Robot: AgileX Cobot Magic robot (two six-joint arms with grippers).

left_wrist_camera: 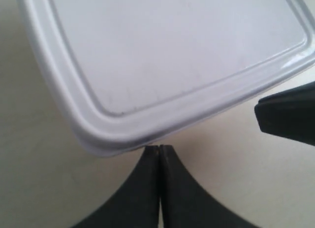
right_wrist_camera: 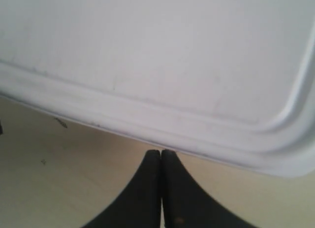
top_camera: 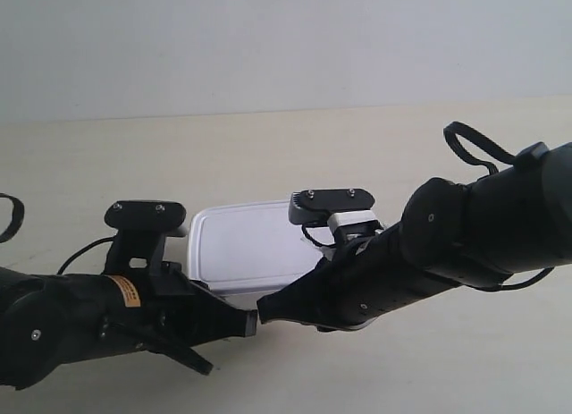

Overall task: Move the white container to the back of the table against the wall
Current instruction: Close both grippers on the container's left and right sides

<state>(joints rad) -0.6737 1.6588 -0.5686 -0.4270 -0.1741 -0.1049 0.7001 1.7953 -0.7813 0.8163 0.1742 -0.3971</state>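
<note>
Two black jointed robot arms are filling the foreground of the exterior view, the arm at the exterior view's left (top_camera: 89, 311) and the arm at the exterior view's right (top_camera: 447, 244). They are pointing inward, their tips nearly meeting just in front of the small white rectangular plastic container (top_camera: 246, 244). That container is sitting lid-up on the pale beige wood-grain table (top_camera: 268, 146), about mid-depth and well apart from the plain grey-white wall (top_camera: 268, 47).

In the left wrist view, the left gripper (left_wrist_camera: 160, 148) is showing its two black fingers pressed together with nothing between them. Their tips are sitting at the lid's rim beside a rounded corner of the container (left_wrist_camera: 172, 50), and a black wedge-shaped piece (left_wrist_camera: 288, 114) is showing nearby.

The right gripper (right_wrist_camera: 161, 151) is likewise pinched together on nothing, its tips at the container's (right_wrist_camera: 157, 55) long edge. Whether either is touching the rim is unclear. A tiny dark mark (right_wrist_camera: 61, 122) is showing on the tabletop.
</note>
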